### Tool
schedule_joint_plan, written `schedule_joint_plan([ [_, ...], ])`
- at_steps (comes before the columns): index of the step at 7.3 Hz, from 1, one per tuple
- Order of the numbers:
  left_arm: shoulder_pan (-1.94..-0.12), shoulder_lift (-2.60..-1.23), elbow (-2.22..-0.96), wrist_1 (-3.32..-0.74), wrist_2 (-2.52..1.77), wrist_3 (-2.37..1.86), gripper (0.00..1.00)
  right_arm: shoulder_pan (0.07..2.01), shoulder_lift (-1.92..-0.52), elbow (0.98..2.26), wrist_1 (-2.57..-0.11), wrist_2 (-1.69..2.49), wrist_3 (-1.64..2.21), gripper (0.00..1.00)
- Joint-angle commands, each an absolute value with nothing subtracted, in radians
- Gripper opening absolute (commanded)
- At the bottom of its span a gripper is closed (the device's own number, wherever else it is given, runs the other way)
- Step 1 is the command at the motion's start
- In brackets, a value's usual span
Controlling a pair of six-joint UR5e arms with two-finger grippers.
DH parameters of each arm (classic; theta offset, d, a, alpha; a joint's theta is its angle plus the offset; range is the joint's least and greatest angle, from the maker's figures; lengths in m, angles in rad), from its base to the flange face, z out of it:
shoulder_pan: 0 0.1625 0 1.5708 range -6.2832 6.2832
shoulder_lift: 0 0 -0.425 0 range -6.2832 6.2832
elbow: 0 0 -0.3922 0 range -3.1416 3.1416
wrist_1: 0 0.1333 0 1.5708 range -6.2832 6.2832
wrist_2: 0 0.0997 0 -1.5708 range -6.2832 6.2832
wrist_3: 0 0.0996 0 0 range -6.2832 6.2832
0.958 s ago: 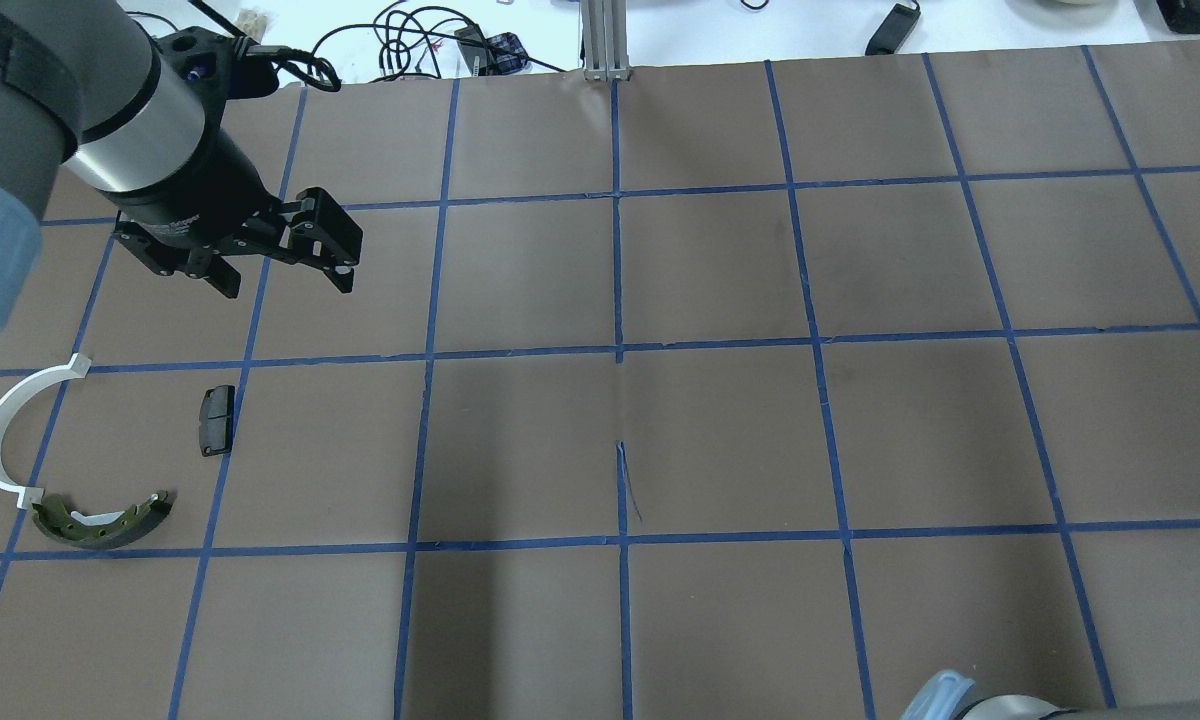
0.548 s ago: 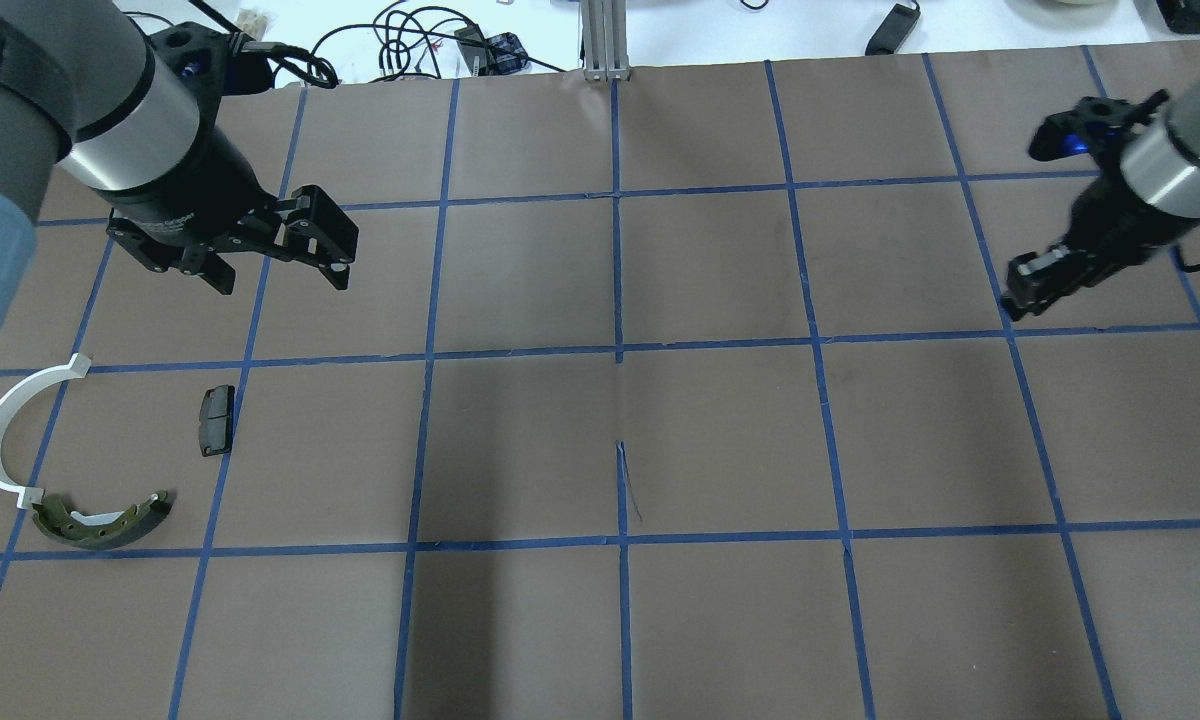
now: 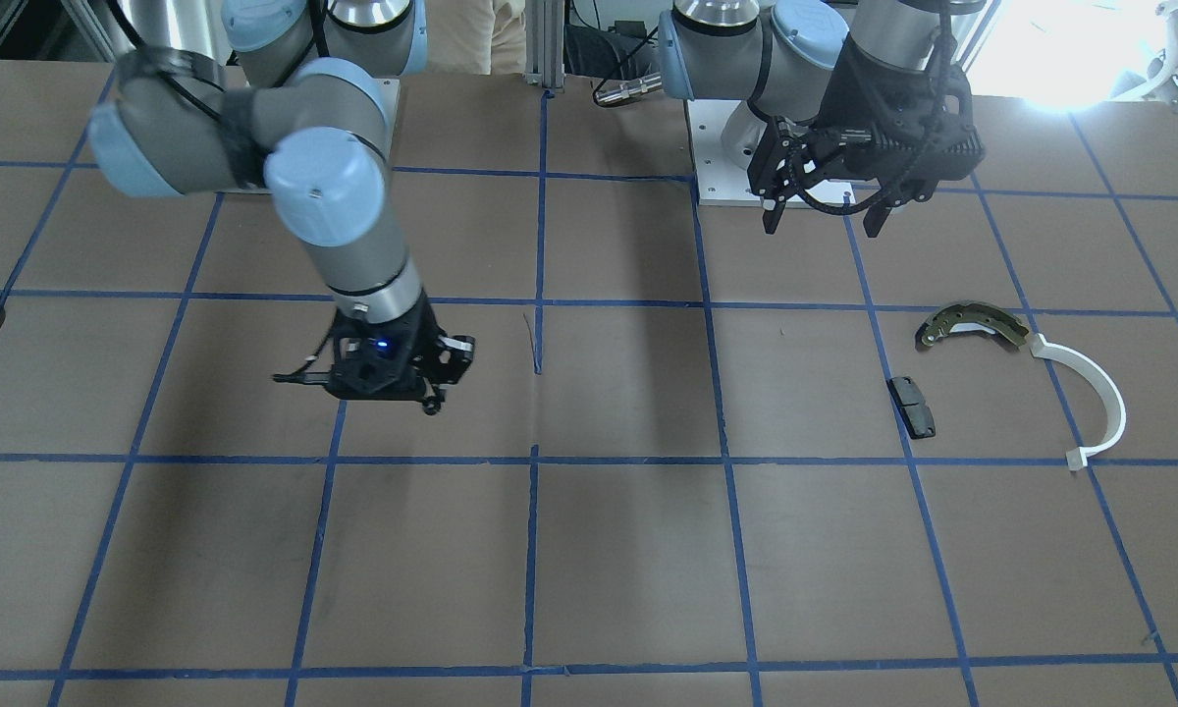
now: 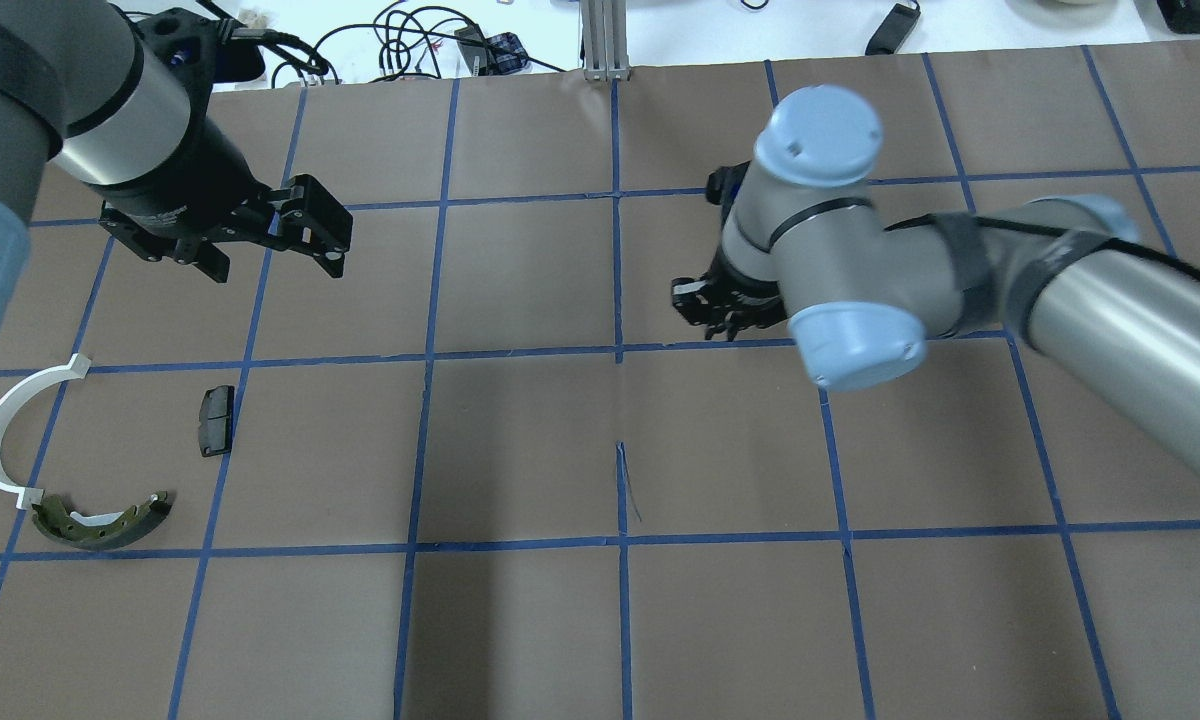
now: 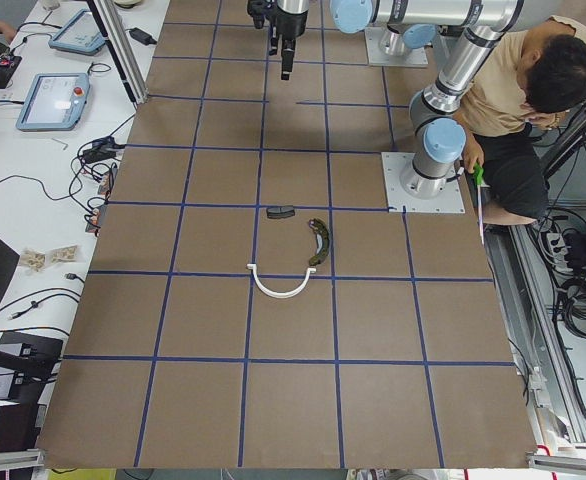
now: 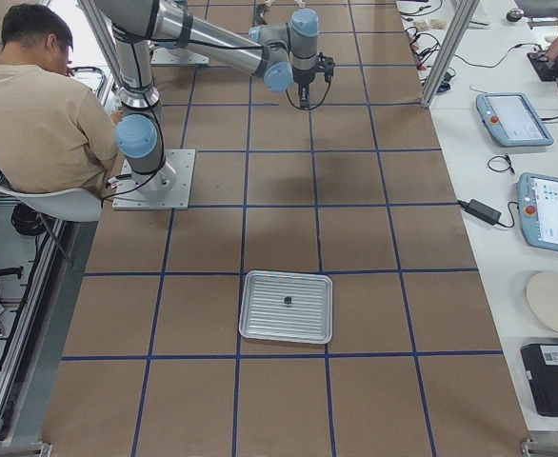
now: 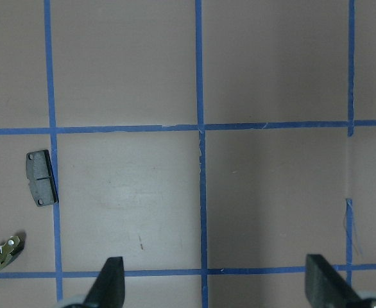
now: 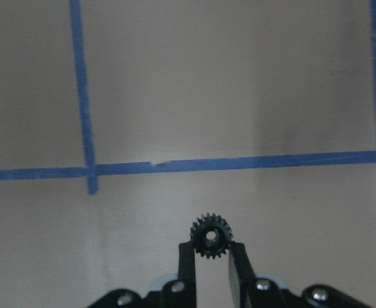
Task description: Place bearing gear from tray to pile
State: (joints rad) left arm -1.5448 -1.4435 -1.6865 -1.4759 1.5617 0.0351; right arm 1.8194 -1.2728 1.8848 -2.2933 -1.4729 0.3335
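The right gripper point(image 8: 210, 248) is holding a small black toothed gear point(image 8: 210, 235). Its two fingers are drawn almost together, pinching the gear at the very tips, so the gear is hanging below them with its centre hole showing. Gripper and gear are hanging over a brown table point(image 4: 520, 620) marked into squares with blue tape point(image 4: 520, 351), well apart from the pile point(image 4: 110, 530) and on the far side of the table's centre line from it.

The pile is lying loose on the table: an olive metal shoe point(image 3: 972, 324) touching one end of a white arc point(image 3: 1104, 403), and a black pad point(image 3: 913, 406) near both but apart from them.

The left gripper point(image 4: 272, 265) is hanging above the table near the pile, off to one side of it. Its fingers are spread wide and are holding nothing.

The tray point(image 6: 260, 328), pale and ridged, is sitting at the opposite end of the table from the pile. A small dark part point(image 6: 287, 301) is lying in its middle; it is too small to tell what it is.

Two tablets point(image 6: 512, 119) are lying on a side bench far from the pile, their screens too small to read.
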Motion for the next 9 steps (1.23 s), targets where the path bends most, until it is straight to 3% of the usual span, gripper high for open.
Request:
schedule_joint_plan([
  [1,-1.543,-1.443,-1.687,-1.466,1.562,0.029,1.00,1.957,-1.099,1.876,-2.509,-1.460,0.526,0.16],
  [2,-1.543,-1.443,-1.687,-1.468,1.560,0.028,1.00,1.960,-1.092,1.876,-2.508,-1.462,0.528,0.22],
  [3,-1.543,-1.443,-1.687,-1.468,1.560,0.028,1.00,1.960,-1.091,1.867,-2.508,-1.469,0.513,0.99],
  [6,-1.542,-1.440,-1.686,-1.479,1.562,0.032,1.00,1.852,-1.225,1.708,-2.117,-1.515,0.313,1.00],
  [9,-1.563,-1.497,-1.683,-1.467,1.545,-0.065,1.00,1.482,-1.438,1.657,-1.750,-1.597,-0.210,0.99],
])
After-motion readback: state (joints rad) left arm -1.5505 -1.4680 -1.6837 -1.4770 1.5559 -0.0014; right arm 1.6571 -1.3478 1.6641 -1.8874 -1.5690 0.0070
